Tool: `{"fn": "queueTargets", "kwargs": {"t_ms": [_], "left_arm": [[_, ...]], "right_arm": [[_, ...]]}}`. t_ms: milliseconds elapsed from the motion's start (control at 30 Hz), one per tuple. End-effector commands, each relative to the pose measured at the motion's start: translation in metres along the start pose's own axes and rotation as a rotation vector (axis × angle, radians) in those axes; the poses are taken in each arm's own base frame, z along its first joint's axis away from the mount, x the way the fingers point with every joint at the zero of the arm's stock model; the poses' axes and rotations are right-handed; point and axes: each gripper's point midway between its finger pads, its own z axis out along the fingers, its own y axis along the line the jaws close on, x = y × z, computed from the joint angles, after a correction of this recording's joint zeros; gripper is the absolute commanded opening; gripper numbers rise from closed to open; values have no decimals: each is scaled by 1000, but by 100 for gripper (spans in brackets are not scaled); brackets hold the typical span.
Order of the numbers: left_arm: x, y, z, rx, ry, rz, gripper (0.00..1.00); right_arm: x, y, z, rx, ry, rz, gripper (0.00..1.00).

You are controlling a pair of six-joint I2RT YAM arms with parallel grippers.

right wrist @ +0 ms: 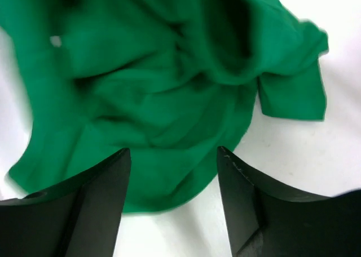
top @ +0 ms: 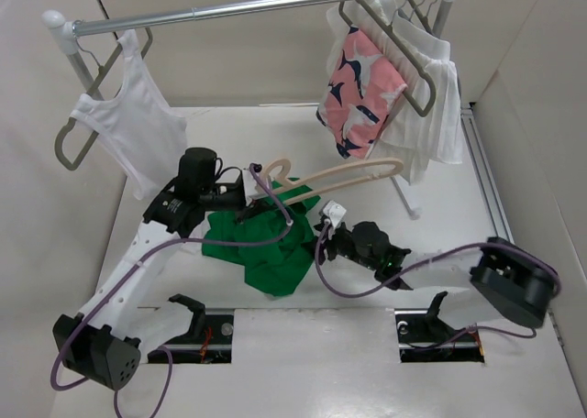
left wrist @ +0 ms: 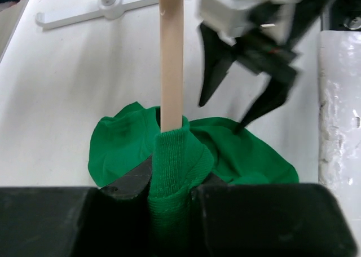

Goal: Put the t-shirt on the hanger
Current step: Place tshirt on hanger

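Observation:
The green t-shirt lies bunched on the white table between the arms. The beige wooden hanger is held tilted above it, its hook beside the left wrist. My left gripper is shut on the t-shirt's ribbed collar, and the hanger's arm comes up out of that collar; in the left wrist view the gripper pinches the fabric around the wood. My right gripper is open and empty, also seen in the left wrist view. In the right wrist view its jaws hover over the t-shirt's hem.
A clothes rack's rail spans the back. A white tank top hangs on a grey hanger at the left. A pink patterned garment and a white garment hang at the right. The rack's foot stands behind the hanger.

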Motion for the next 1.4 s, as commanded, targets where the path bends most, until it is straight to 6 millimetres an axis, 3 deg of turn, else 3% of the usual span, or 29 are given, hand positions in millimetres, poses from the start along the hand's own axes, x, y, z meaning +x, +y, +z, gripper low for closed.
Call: {"fn": "queueTargets", "kwargs": {"t_ms": [0, 33, 67, 100, 133, 267, 533, 567, 600, 633, 667, 700, 733, 767, 800, 867, 1067, 1367], "left_arm": [[-37, -19, -11, 76, -114, 100, 0], [-37, -22, -13, 78, -112, 96, 0], [-39, -25, -14, 86, -119, 107, 0], [-37, -26, -15, 89, -115, 109, 0], [-34, -26, -15, 82, -109, 117, 0], [-24, -29, -15, 76, -82, 101, 0], [-20, -24, -17, 34, -66, 107, 0], [-20, -24, -17, 34, -66, 107, 0], [-20, -24, -17, 34, -66, 107, 0], [-20, -24, -17, 34, -66, 107, 0], [-20, -24, -17, 34, -66, 107, 0], [-17, -25, -16, 37, -61, 100, 0], [-17, -25, -16, 37, -61, 100, 0], [-19, -25, -15, 41, -71, 107, 0], [-19, -25, -15, 41, -71, 107, 0], [-24, -23, -15, 39, -90, 115, 0], [-33, -20, -16, 24, -112, 102, 0], [-46, -20, -15, 30, -160, 71, 0]], "right_arm": [[-64, -20, 9, 0, -350, 217, 67], [-44, -23, 14, -7, -338, 288, 67], [-50, -26, 13, -21, -395, 302, 65], [-78, -24, 5, -77, -528, 291, 62], [-66, -28, 11, -84, -514, 315, 62], [-65, -15, 12, -174, -531, 304, 65], [-84, -10, -5, -195, -538, 220, 78], [-70, -9, -1, -192, -461, 218, 78], [-92, -11, -10, -184, -505, 165, 78], [-101, -12, -12, -178, -506, 141, 79], [-104, -17, -14, -146, -494, 128, 79], [-90, -21, -11, -119, -410, 127, 79], [-111, -27, -19, -88, -444, 86, 79], [-112, -36, -20, -34, -428, 85, 79], [-100, -41, -17, -4, -358, 103, 76], [-111, -51, -14, 44, -341, 92, 72], [-100, -32, 11, -57, -272, 58, 71], [-79, -36, 12, -11, -227, 91, 65]]}}
